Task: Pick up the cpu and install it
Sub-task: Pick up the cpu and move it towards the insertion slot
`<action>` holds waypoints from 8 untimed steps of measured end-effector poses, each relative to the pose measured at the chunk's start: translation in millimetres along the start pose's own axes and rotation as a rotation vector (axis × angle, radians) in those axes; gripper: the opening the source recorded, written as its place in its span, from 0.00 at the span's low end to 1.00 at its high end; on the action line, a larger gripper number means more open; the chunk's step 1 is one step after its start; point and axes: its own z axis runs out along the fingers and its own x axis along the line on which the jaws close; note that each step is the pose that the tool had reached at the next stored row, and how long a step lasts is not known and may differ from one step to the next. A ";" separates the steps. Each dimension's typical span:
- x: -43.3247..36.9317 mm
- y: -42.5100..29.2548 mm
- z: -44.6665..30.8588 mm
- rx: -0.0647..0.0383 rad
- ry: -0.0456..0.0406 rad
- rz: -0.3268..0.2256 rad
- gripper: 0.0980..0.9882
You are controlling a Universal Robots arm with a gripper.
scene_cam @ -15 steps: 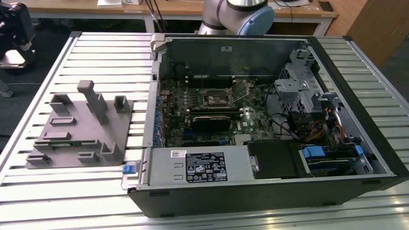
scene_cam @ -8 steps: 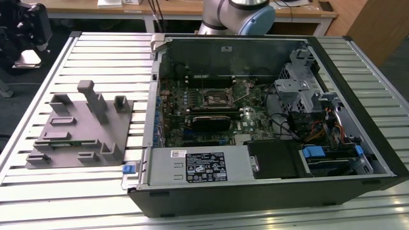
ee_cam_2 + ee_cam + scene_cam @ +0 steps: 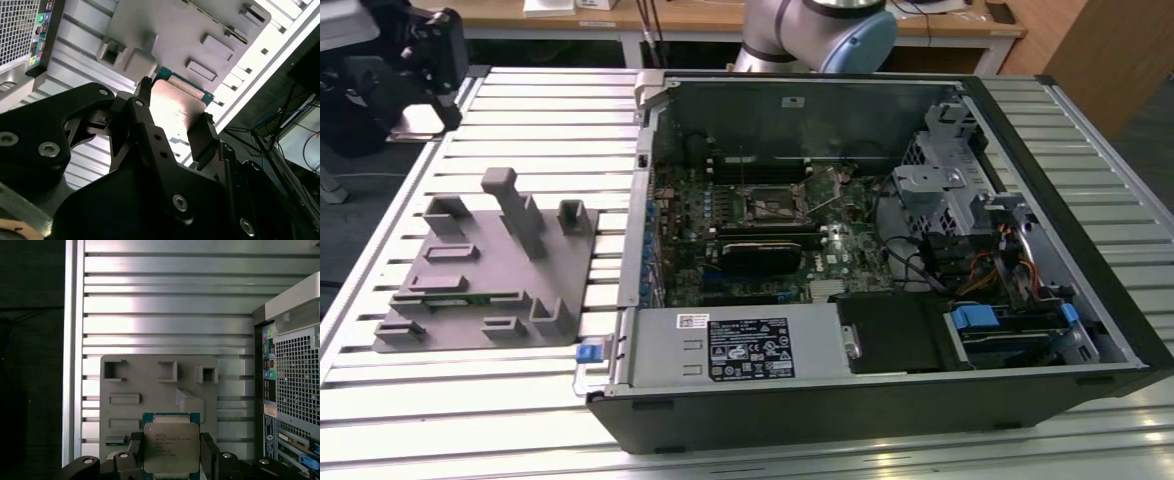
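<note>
My gripper (image 3: pixel 171 456) is clamped on the cpu (image 3: pixel 171 446), one of my fingers (image 3: pixel 135 450) pressed to each of two opposite edges. In both wrist views the pale metal top faces the cameras and a rim of green board shows around it. In the second wrist view the cpu (image 3: pixel 175 107) sits flat between the fingertips of my gripper (image 3: pixel 172 120), level rather than cocked, as far as I can judge. The chip is close to square, so it has no long axis worth speaking of; what counts is that I hold it by its sides and its underside is left free. Beneath it lies the grey plastic fixture (image 3: pixel 160 390) on the slatted table (image 3: pixel 165 305), and since I see nearly the whole fixture past the chip, I judge that I hold the cpu in the air well above it, not resting in a pocket. The open computer case (image 3: pixel 295 390) stands just beside the fixture. In the exterior view the fixture (image 3: pixel 480 280) lies toward the exterior view's left and the dark socket (image 3: pixel 767 203) on the motherboard (image 3: pixel 720 230) lies toward the exterior view's right of it, inside the computer case (image 3: pixel 881 400), well apart from where I hold the chip.
</note>
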 end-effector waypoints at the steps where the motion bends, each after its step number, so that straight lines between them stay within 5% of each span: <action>1: -4.2 0.1 0.0 0.000 0.0000 0.000 0.50; 8: -35.2 0.6 0.3 0.000 0.0001 0.000 0.50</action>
